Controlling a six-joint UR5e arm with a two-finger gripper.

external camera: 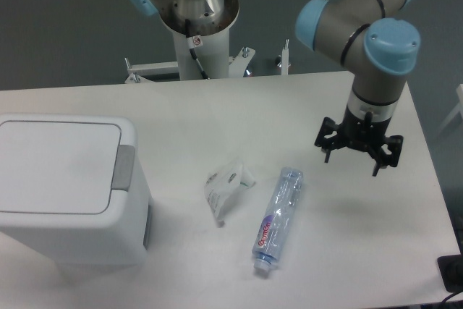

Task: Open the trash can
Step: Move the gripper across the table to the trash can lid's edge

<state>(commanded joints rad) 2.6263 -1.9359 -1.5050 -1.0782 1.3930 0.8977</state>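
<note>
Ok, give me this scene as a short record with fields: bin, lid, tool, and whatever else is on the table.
bin: white trash can, left side of table
lid: shut, grey push tab on its right edge
tool: above the table's right side, far from the bin, holding nothing
other items: plastic bottle lying down; crumpled clear wrapper beside it

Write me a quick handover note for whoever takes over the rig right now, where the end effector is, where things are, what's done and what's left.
End effector: open, empty, above the right side of the white table, far from the bin.
Large white boxy plastic trash can: at the table's left edge, flat lid closed, grey rectangular push tab on its right side untouched.
Also on the table: a clear plastic water bottle lying on its side near the middle, and a crumpled clear plastic wrapper just left of it.
Done: nothing yet.
Left: cross to the bin, passing over the bottle and wrapper, and open the lid.
</note>
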